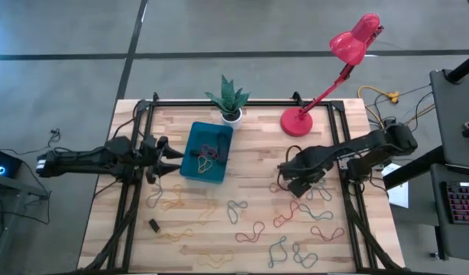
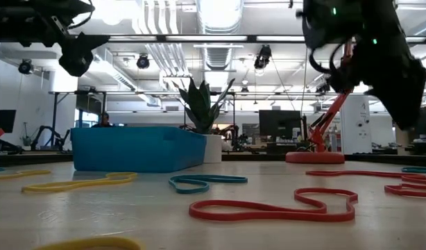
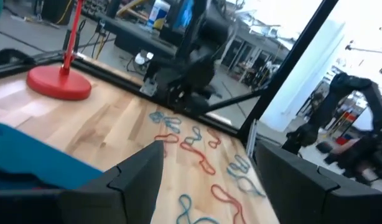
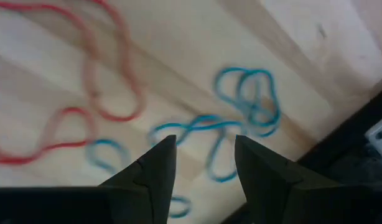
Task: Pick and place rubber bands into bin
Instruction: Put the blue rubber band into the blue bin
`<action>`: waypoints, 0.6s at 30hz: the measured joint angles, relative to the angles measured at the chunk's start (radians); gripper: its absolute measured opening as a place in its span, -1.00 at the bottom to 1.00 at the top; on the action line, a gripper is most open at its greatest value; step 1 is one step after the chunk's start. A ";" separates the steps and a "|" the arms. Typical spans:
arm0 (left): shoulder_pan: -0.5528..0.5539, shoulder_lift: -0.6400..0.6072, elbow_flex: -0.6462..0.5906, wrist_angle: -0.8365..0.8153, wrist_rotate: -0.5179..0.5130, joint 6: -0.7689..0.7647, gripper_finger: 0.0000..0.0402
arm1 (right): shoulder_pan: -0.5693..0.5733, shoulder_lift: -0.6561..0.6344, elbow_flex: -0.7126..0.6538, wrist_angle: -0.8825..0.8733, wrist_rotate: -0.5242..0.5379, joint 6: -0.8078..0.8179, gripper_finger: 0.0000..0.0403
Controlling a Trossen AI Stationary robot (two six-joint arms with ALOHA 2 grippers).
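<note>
The teal bin [image 1: 190, 137] sits left of the table's middle, with a few rubber bands [image 1: 210, 150] lying inside it. Many more loops, red, yellow and blue-green, lie loose on the wood toward the near edge [image 1: 250, 233] and the right [image 1: 318, 214]. My left gripper [image 1: 169, 156] hovers open beside the bin's left wall, raised off the table [image 2: 78, 52]. My right gripper [image 1: 292, 182] is open too, held above blue-green bands [image 4: 241, 93] and a red band [image 4: 104, 81] on the right half. In the right wrist view its gripper [image 4: 204, 152] shows nothing between the fingers.
A white pot with a green plant [image 1: 228, 99] stands just behind the bin. A red desk lamp [image 1: 299, 121] stands at the far right. Black frame rails [image 1: 131, 206] run along both table sides. A small dark object [image 1: 153, 224] lies near the left rail.
</note>
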 joint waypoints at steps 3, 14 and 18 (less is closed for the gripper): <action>0.000 0.013 0.000 0.055 -0.005 0.000 0.20 | -0.023 0.000 -0.057 0.000 -0.004 -0.047 -0.20; 0.000 0.124 0.002 0.296 -0.141 0.000 0.20 | -0.221 -0.001 -0.208 0.106 0.005 -0.196 -0.01; 0.000 0.199 0.004 0.395 -0.141 -0.001 0.20 | -0.293 -0.001 -0.244 0.144 0.016 -0.240 -0.02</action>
